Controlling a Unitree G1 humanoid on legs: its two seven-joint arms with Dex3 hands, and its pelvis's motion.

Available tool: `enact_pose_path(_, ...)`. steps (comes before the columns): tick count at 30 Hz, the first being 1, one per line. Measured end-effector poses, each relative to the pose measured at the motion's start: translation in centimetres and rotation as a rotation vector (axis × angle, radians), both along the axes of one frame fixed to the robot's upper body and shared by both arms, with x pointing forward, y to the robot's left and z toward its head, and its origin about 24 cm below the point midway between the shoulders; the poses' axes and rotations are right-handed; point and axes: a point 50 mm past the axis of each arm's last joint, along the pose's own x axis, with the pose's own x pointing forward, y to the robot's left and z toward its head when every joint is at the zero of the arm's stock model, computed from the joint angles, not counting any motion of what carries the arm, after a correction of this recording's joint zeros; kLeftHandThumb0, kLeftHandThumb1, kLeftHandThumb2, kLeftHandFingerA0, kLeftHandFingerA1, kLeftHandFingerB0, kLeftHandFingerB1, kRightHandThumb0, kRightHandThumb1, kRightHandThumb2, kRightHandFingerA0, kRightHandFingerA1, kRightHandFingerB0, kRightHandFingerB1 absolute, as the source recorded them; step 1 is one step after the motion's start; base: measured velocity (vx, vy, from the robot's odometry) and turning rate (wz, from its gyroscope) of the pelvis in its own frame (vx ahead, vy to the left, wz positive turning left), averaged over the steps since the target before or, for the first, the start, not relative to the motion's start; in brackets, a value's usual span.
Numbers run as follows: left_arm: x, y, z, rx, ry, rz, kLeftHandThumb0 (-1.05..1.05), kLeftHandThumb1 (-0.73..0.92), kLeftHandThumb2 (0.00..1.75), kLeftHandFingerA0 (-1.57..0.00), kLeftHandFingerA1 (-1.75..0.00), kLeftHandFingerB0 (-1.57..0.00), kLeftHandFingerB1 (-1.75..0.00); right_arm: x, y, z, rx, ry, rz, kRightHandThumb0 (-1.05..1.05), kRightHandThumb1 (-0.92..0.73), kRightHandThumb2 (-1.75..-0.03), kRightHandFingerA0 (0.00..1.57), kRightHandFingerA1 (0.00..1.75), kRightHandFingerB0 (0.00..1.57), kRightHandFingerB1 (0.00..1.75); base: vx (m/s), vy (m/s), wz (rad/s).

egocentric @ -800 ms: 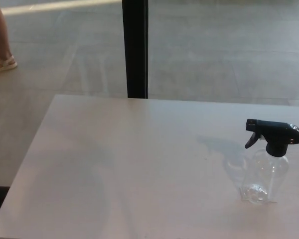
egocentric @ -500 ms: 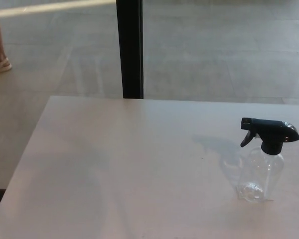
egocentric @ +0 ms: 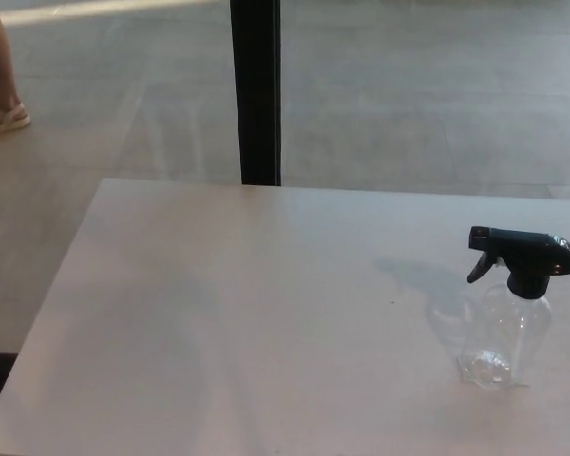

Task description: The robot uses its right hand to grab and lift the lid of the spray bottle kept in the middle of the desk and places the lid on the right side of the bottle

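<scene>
Legs of a person in white sandals point(egocentric: 2, 90) are showing on the grey floor, well left of and behind the clear plastic spray bottle point(egocentric: 505, 332). Next, a black vertical post point(egocentric: 256, 92) is rising behind the pale grey desk point(egocentric: 247, 313). Farthest right, the bottle is standing upright on the desk, wearing its black trigger lid point(egocentric: 524, 255), nozzle pointing left. Neither robot hand is showing, so their state cannot be told.

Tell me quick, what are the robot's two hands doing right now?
Left hand: not in view.
Right hand: not in view.
The spray bottle stands alone on the desk, black trigger lid still on.
</scene>
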Motion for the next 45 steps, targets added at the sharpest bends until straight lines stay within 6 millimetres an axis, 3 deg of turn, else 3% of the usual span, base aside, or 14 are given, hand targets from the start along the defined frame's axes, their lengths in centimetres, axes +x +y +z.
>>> enact_pose_path(2, 0.0, 0.0, 0.0, -0.001, 0.0, 0.001, -0.86, 0.89, 0.67, -0.53, -0.5, -0.37, -0.4, 1.0, 1.2, 1.6, -0.07, -0.024, 0.063, -0.87, -0.62, -1.03, 0.3, 0.65, 0.07, 0.33, 0.0, 0.0, 0.0)
enact_pose_path(5, 0.0, 0.0, 0.0, -0.001, -0.001, 0.001, -0.91, 0.73, 1.11, -0.49, -0.59, -0.33, -0.51, 1.8, 2.6, 3.4, -0.145, -0.055, 0.134, -0.81, -0.71, -0.62, 0.37, 0.42, 0.19, 0.3, 0.0, 0.0, 0.0)
enact_pose_path(6, 0.0, 0.0, 0.0, -0.002, -0.001, 0.001, -0.88, 0.88, 0.67, -0.55, -0.5, -0.38, -0.4, 2.0, 3.1, 4.0, -0.17, -0.063, 0.16, -0.8, -0.7, -0.62, 0.41, 0.39, 0.22, 0.3, 0.0, 0.0, 0.0)
enact_pose_path(9, 0.1, 0.0, 0.0, -0.002, -0.003, 0.001, -0.91, 0.73, 1.11, -0.49, -0.6, -0.34, -0.52, 2.6, 4.8, 5.4, -0.238, -0.082, 0.238, -0.89, -0.6, -0.93, 0.33, 0.5, 0.17, 0.41, 0.0, 0.0, 0.0)
enact_pose_path(10, 0.1, 0.0, 0.0, -0.002, -0.003, 0.001, -0.89, 0.88, 0.66, -0.56, -0.51, -0.4, -0.4, 2.8, 5.3, 5.8, -0.259, -0.086, 0.263, -0.79, -0.69, -0.62, 0.42, 0.38, 0.24, 0.3, 0.0, 0.0, 0.0)
enact_pose_path(15, 0.2, 0.0, 0.0, -0.002, -0.004, 0.001, -0.9, 0.87, 0.66, -0.59, -0.52, -0.41, -0.42, 4.0, 9.2, 7.3, -0.388, -0.074, 0.426, -0.74, -0.7, -0.62, 0.45, 0.41, 0.37, 0.32, 0.0, 0.0, 0.0)
enact_pose_path(16, 0.2, 0.0, 0.0, -0.002, -0.004, 0.001, -0.89, 0.88, 0.66, -0.57, -0.52, -0.39, -0.41, 4.3, 10.4, 7.4, -0.427, -0.057, 0.477, -0.73, -0.56, -1.01, 0.44, 0.6, 0.27, 0.44, 0.0, 0.0, 0.0)
enact_pose_path(24, -0.1, 0.0, 0.0, -0.002, 0.001, 0.002, -0.92, 0.74, 1.11, -0.51, -0.6, -0.33, -0.52, 5.4, 17.3, 6.6, -0.69, 0.102, 0.776, -0.85, -0.65, -0.72, 0.42, 0.55, 0.41, 0.39, 0.0, 0.0, 0.0)
enact_pose_path(25, -0.1, 0.0, 0.0, -0.002, 0.001, 0.002, -0.89, 0.89, 0.67, -0.56, -0.51, -0.38, -0.41, 5.4, 17.8, 6.5, -0.715, 0.123, 0.799, -0.85, -0.66, -0.72, 0.4, 0.54, 0.38, 0.39, 0.0, 0.0, 0.0)
enact_pose_path(28, 0.0, 0.0, 0.0, -0.002, 0.0, 0.002, -0.87, 0.71, 1.11, -0.48, -0.6, -0.3, -0.51, 5.5, 19.2, 5.9, -0.794, 0.204, 0.87, -0.8, -0.77, -0.63, 0.42, 0.52, 0.41, 0.36, 0.0, 0.0, 0.0)
enact_pose_path(29, 0.0, 0.0, 0.0, -0.002, 0.0, 0.002, -0.87, 0.89, 0.66, -0.55, -0.5, -0.39, -0.4, 5.6, 19.7, 5.7, -0.818, 0.231, 0.89, -0.8, -0.77, -0.64, 0.42, 0.52, 0.42, 0.35, 0.0, 0.0, 0.0)
enact_pose_path(39, -0.1, 0.0, 0.0, -0.003, -0.001, 0.005, -0.89, 0.9, 0.67, -0.56, -0.5, -0.38, -0.4, 6.2, 21.6, 4.8, -0.973, 0.376, 0.938, -0.77, -0.75, -0.63, 0.63, 0.62, 0.62, 0.41, 0.0, 0.0, 0.0)
enact_pose_path(40, -0.2, 0.0, 0.0, -0.004, 0.0, 0.004, -0.92, 0.76, 1.13, -0.49, -0.6, -0.32, -0.52, 6.2, 21.8, 4.6, -0.985, 0.381, 0.937, -0.76, -0.74, -0.63, 0.67, 0.61, 0.64, 0.42, 0.0, 0.0, 0.0)
enact_pose_path(45, -0.5, 0.0, 0.0, 0.0, 0.016, -0.016, -0.9, 0.91, 0.67, -0.56, -0.51, -0.37, -0.4, 6.4, 22.3, 4.0, -1.04, 0.407, 0.926, -0.79, -0.75, -0.63, 0.7, 0.61, 0.66, 0.43, 0.0, 0.0, 0.0)
